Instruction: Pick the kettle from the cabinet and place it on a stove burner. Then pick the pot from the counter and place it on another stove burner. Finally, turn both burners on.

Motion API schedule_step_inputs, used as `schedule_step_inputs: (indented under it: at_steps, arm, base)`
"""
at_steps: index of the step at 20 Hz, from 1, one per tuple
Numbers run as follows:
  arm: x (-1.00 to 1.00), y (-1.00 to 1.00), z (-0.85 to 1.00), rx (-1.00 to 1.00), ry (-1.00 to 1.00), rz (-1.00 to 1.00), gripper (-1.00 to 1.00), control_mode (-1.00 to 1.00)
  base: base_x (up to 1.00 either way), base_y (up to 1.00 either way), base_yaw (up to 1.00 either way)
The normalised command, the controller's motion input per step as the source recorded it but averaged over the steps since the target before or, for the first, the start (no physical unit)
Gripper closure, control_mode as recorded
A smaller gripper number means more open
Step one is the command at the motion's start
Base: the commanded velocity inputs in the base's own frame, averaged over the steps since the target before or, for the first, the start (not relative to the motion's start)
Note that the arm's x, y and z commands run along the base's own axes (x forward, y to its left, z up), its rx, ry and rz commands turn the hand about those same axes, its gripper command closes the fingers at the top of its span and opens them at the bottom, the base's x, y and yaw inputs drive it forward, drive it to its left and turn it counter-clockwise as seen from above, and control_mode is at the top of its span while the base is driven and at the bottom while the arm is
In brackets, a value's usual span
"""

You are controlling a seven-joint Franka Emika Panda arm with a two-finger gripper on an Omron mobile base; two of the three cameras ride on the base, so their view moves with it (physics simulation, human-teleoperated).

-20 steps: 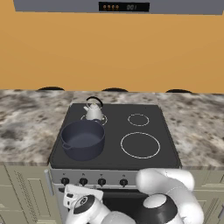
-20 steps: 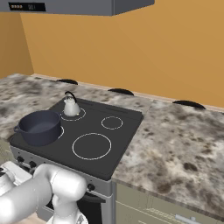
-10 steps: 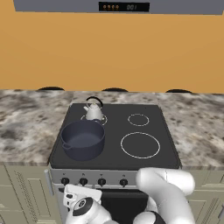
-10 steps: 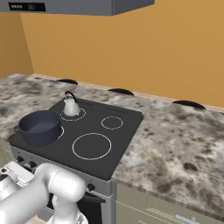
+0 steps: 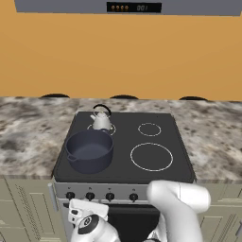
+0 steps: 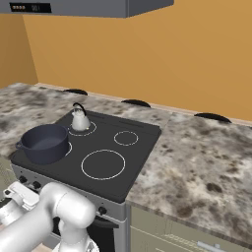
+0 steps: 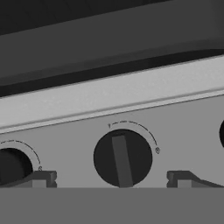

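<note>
The small silver kettle stands on the back left burner of the black cooktop. The dark navy pot sits on the front left burner. Two white burner rings lie bare on the right, a large one and a small one. My gripper is low in front of the stove's knob panel. In the hand view my gripper is open. Its fingertips stand on either side of a black knob without touching it.
A row of black knobs runs along the grey front panel, with a neighbouring knob left of the framed one. Marble-look counter flanks the stove. An orange wall and a range hood stand behind.
The arm's elbow has shifted slightly and the hand has edged along the knob panel. The kettle and the pot have not moved.
</note>
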Motion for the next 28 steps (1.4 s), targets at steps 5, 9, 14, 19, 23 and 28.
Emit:
schedule_step_inputs:
  at_steps: [5,9,14,19,23,28]
  arm:
    - [0.18,0.10,-0.12,0.00,-0.04,0.00,-1.00,-1.00]
    - [0.13,0.11,-0.09,0.00,-0.02,0.00,-1.00,-1.00]
    - [0.05,0.03,-0.05,0.00,-0.03,0.00,-1.00,-1.00]
    - [0.09,0.00,-0.03,0.00,-0.04,0.00,1.00,-1.00]
    - [0.14,0.00,0.00,0.00,-0.05,0.00,1.00,-1.00]
    - [0.01,0.00,0.00,0.00,-0.05,0.00,1.00,-1.00]
  base:
    - [0.00,0.00,0.00]
    - [0.00,0.00,0.00]
    - [0.00,0.00,0.00]
    - [0.00,0.00,0.00]
    - [0.00,0.00,0.00]
    - [0.00,0.00,0.00]
